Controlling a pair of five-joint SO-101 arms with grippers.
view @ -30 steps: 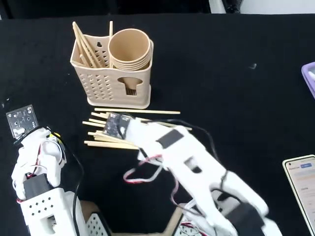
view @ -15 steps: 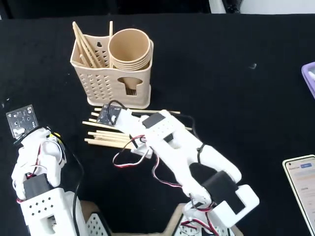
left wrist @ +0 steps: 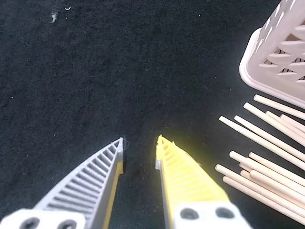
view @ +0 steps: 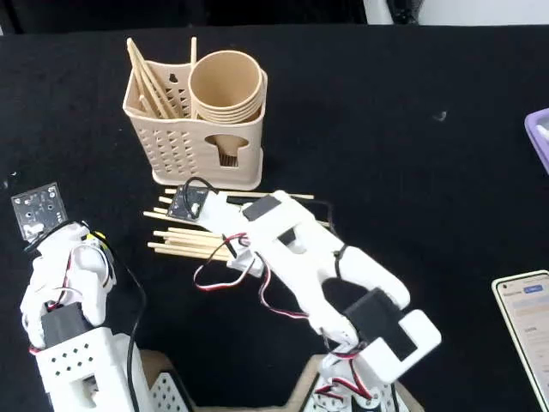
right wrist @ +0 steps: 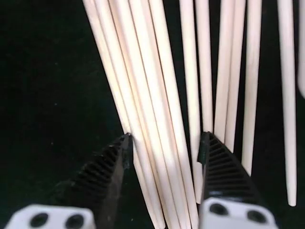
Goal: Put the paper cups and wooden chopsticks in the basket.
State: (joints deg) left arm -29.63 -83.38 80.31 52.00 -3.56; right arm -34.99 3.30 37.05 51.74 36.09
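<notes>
The beige basket [view: 193, 142] stands at the back left, with stacked paper cups [view: 226, 83] and a few wooden chopsticks [view: 148, 79] inside. Several loose chopsticks [view: 176, 242] lie on the black table just in front of it. My right arm [view: 283, 240] stretches over this pile. My right gripper [right wrist: 166, 140] is open, its black fingers straddling several chopsticks [right wrist: 152, 95] that run lengthwise between them. My left arm [view: 67, 283] sits folded at the front left. My left gripper [left wrist: 139, 148] is slightly open over bare table, with chopstick ends [left wrist: 257, 143] and a basket corner [left wrist: 276, 62] off to one side.
A small black circuit board is mounted on the left arm's wrist. A phone [view: 525, 322] and a purple object [view: 540, 133] sit at the right edge. Open black table spreads to the right of the basket.
The right arm has come down a little over the chopstick pile. The left arm has not moved.
</notes>
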